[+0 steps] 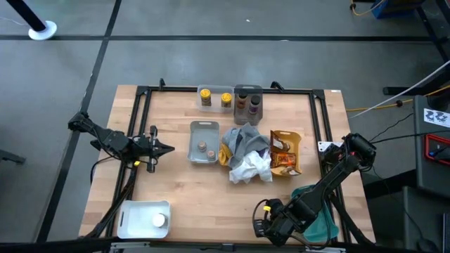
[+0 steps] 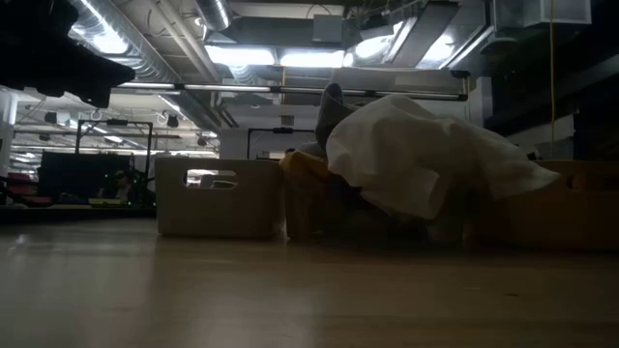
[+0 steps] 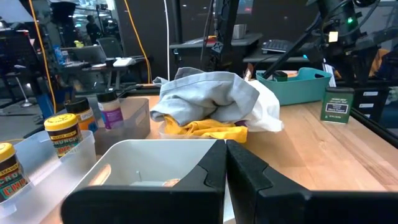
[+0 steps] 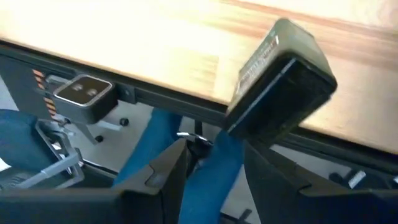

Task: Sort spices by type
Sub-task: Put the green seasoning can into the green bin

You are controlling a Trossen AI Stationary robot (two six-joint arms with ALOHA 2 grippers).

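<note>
Two yellow glass spice jars [image 1: 204, 97] in clear plastic tray [image 1: 215, 88] at desk's far edge. One dark flat tin [image 4: 280, 81], near right corner, standing free on desk. Left gripper [image 1: 165, 148] pinched closed, empty, near left edge.

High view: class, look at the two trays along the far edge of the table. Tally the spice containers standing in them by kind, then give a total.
Yellow jars: 2
Orange bottle: 1
Dark jar: 1
Total: 4
</note>
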